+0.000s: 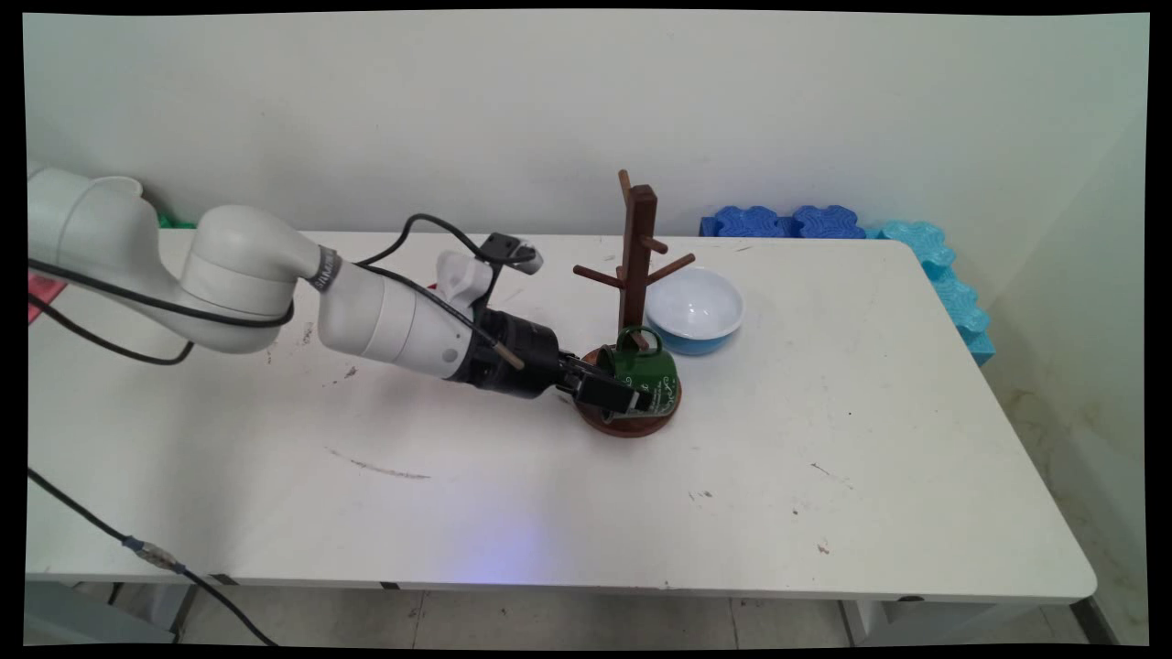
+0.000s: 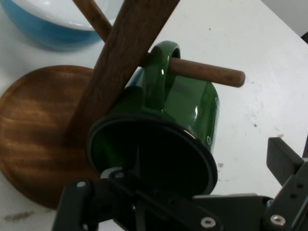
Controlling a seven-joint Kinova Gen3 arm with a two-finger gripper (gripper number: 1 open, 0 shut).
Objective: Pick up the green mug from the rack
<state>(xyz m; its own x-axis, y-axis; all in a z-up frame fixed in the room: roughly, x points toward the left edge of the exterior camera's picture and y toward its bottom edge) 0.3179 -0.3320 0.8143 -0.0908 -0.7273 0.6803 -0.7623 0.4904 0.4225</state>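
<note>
the black gripper (image 1: 615, 394) is low over the round base of a wooden mug tree (image 1: 635, 275) near the middle of the white table (image 1: 824, 476). it is at the rim of a green mug (image 1: 645, 366). in the hand view one finger (image 2: 286, 166) sticks out on the right, away from the mug, and the other finger seems to go in at the mug's dark mouth, so the gripper looks spread apart and not squeezed tight on the mug (the finger by the rim is hard to see).

the green mug (image 2: 192, 106) hangs by its handle on a low peg (image 2: 207, 73) of the mug tree. the peg goes right through the handle loop. the mug is tipped, with its open mouth turned toward the gripper and down toward the brown base (image 2: 38, 130). the tall post (image 2: 125, 57) of the tree stands just beside the mug.

a bowl (image 1: 694, 309), blue outside and white inside, sits just behind the tree, on the far right side of it. blue foam blocks (image 1: 787, 222) lie along the wall at the back of the table, and lighter blue ones (image 1: 948, 284) run down its right edge. black cables (image 1: 137, 302) hang from the white arm.
</note>
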